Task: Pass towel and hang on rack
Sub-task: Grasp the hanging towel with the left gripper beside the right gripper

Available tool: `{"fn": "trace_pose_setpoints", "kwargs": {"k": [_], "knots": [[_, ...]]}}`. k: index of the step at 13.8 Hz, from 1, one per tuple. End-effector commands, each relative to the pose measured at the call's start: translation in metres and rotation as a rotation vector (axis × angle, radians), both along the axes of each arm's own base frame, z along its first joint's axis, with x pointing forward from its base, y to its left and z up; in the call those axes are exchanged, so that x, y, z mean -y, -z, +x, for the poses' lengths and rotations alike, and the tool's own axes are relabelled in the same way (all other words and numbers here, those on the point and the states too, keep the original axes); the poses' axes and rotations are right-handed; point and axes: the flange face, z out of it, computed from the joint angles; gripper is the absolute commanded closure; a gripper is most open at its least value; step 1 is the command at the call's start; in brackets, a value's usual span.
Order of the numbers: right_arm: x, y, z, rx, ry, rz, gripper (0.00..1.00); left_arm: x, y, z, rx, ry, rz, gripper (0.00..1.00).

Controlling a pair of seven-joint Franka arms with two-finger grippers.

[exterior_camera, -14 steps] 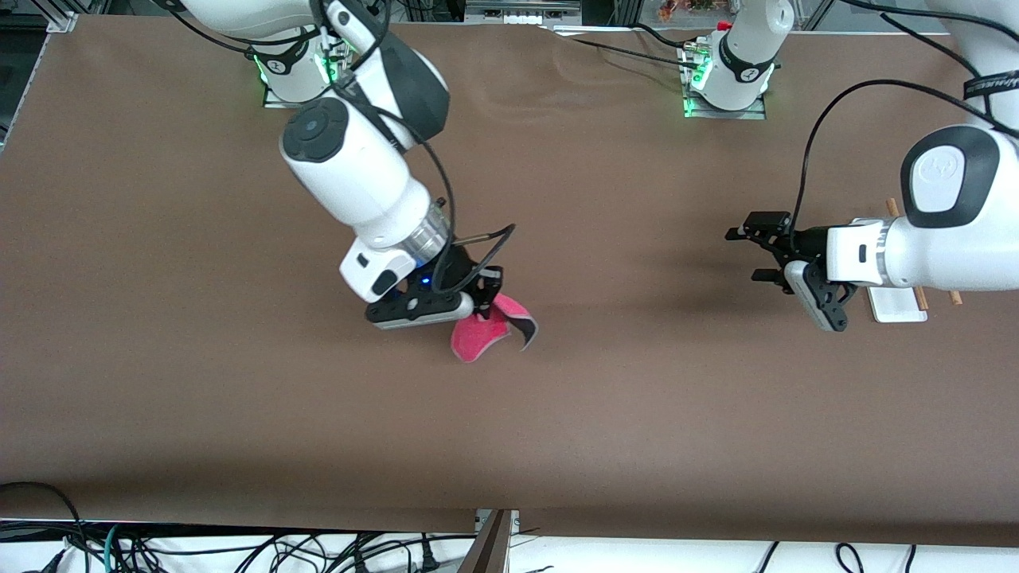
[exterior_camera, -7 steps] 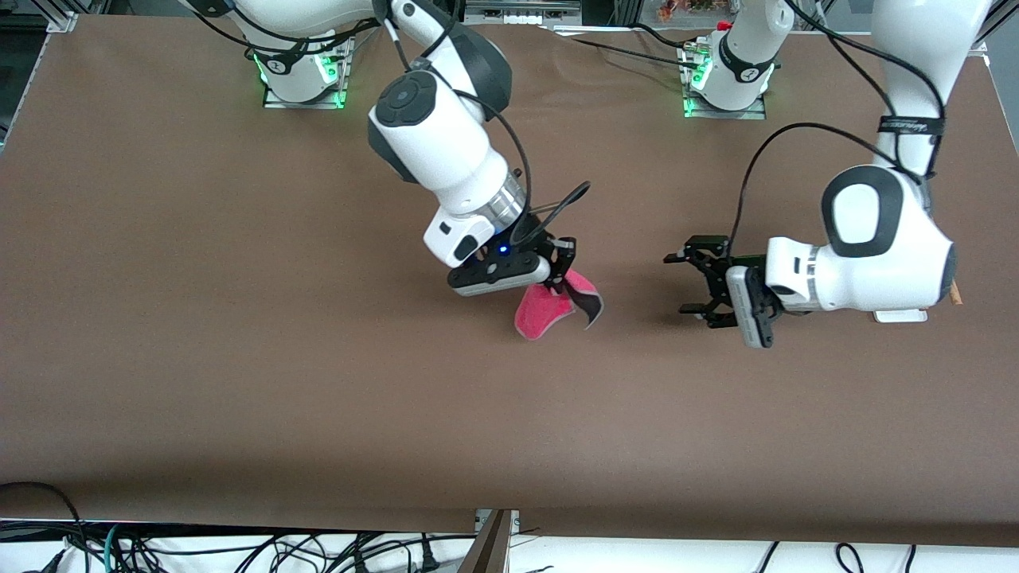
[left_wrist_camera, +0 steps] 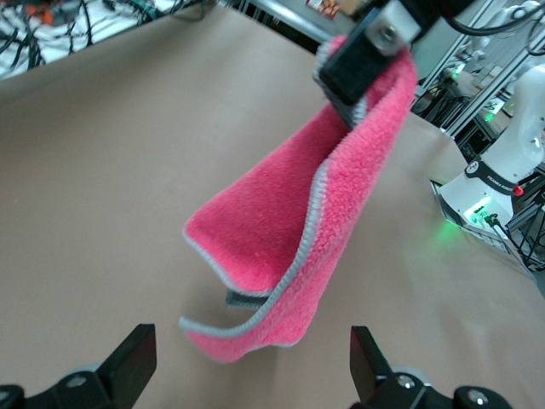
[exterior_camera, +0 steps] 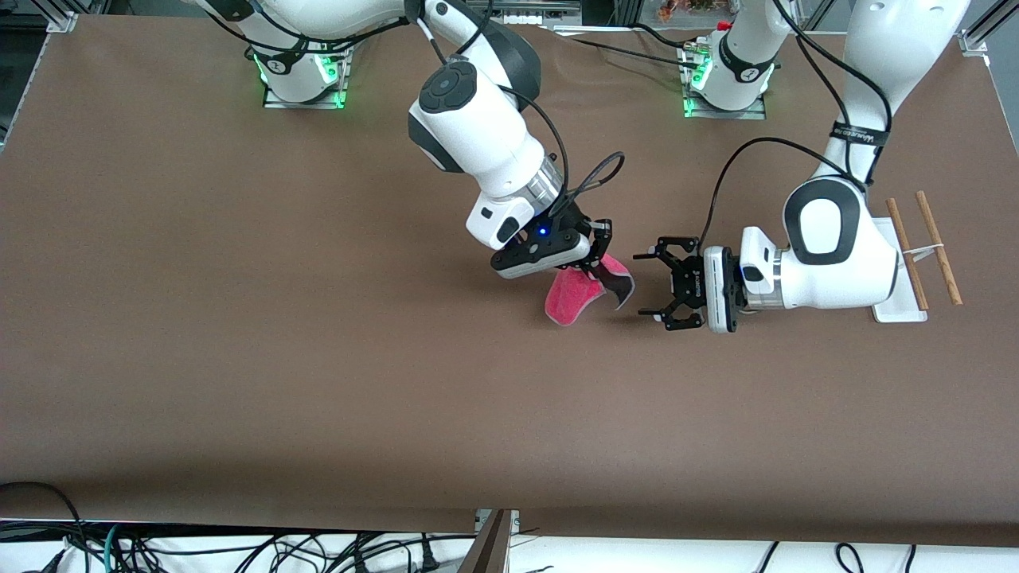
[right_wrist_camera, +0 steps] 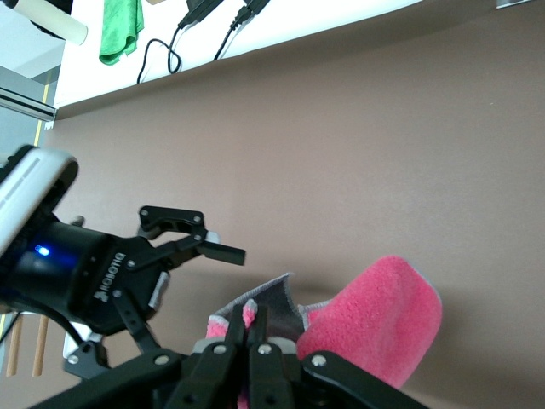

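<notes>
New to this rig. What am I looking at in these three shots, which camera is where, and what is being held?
Two white robot arms are bolted along one edge of a brown table. The wide picture comes from a high camera facing them; the other two come from cameras on each arm's wrist. The right claw is shut on a pink towel and holds it up over the middle of the table; its own wrist view shows the pinch. The left claw is open, level with the towel and close beside it but not touching; its wrist view shows the towel hanging just ahead between its fingers. The rack stands at the left arm's end of the table, with nothing on it.
</notes>
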Motion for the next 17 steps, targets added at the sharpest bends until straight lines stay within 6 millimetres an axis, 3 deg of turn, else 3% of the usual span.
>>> {"fn": "trace_pose_setpoints", "kwargs": {"k": [1, 6, 7, 8, 9, 10, 17], "knots": [[-0.009, 0.003, -0.004, 0.012, 0.004, 0.023, 1.00, 0.007, 0.007, -0.010, 0.086, 0.006, -0.030, 0.00], [-0.009, 0.005, -0.004, 0.012, 0.002, 0.019, 1.00, 0.027, 0.026, -0.030, 0.165, -0.005, -0.092, 0.00], [-0.009, 0.005, -0.004, 0.012, 0.002, 0.019, 1.00, 0.026, 0.028, -0.031, 0.198, 0.013, -0.094, 0.12], [-0.009, 0.005, -0.004, 0.012, 0.002, 0.019, 1.00, 0.025, 0.029, -0.032, 0.210, 0.020, -0.097, 0.71], [-0.010, 0.006, -0.004, 0.011, 0.001, 0.018, 1.00, 0.025, 0.033, -0.035, 0.204, 0.021, -0.095, 0.94], [-0.010, 0.007, -0.004, 0.011, 0.001, 0.018, 1.00, 0.025, 0.033, -0.035, 0.205, 0.022, -0.095, 1.00], [-0.009, 0.011, -0.002, 0.010, -0.001, 0.014, 1.00, 0.019, 0.034, -0.034, 0.204, 0.017, -0.095, 1.00]]}}
